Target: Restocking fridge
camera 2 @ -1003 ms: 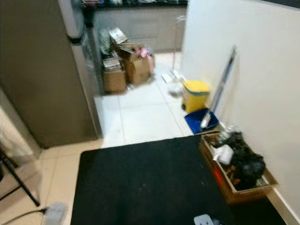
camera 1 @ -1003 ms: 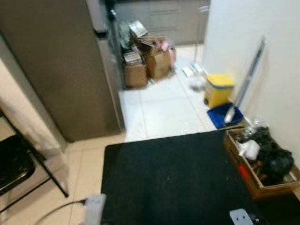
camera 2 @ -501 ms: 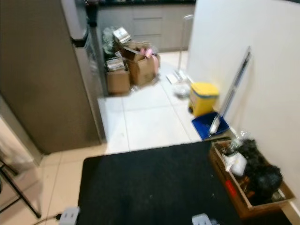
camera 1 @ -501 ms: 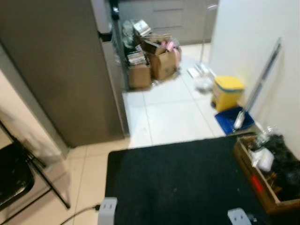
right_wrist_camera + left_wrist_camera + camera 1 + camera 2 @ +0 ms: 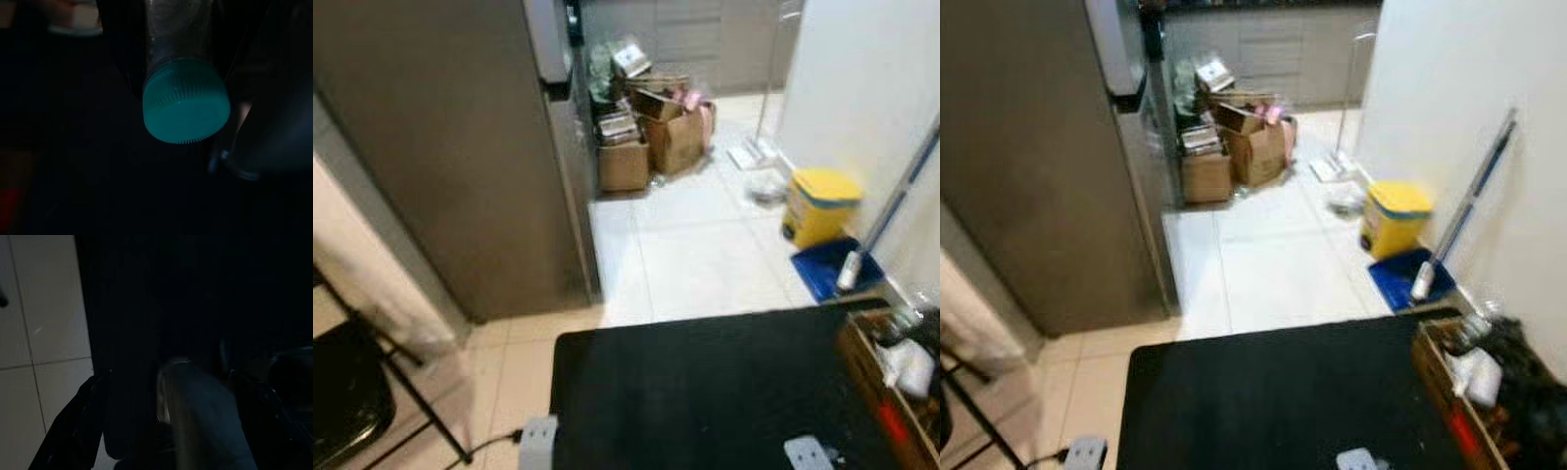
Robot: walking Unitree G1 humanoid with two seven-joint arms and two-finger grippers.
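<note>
- Closest to me, the right gripper (image 5: 183, 78) has its fingers clenched on a clear bottle (image 5: 178, 29) with a teal ribbed cap (image 5: 186, 104); the cap points toward the wrist camera and the hold sits on the body just behind it.
- I judge the bottle light and fairly stiff, but its smooth wall may be slippery. The ribbed cap gives friction, so I would keep hold near the neck and not squeeze the wall hard.
- The left gripper (image 5: 161, 431) hangs in deep shade beside pale floor tiles (image 5: 44, 308); I cannot tell whether its fingers are released or clenched.
- Right below my head camera lies a black surface (image 5: 705, 392), with a wooden crate (image 5: 1459, 411) of dark odds and ends at its right edge and a folding chair (image 5: 352, 401) to the left.
- Beyond it stands the fridge (image 5: 440, 147), door closed, tall and grey on the left.
- Farther on are a yellow bin (image 5: 822, 201), a blue dustpan (image 5: 1415, 279) and cardboard boxes (image 5: 651, 142).
- Against a second ago, the whole view has swung: the fridge now fills more of the left and the crate has slid toward the right edge, so I read this as my own turn toward the fridge, not the things moving.
</note>
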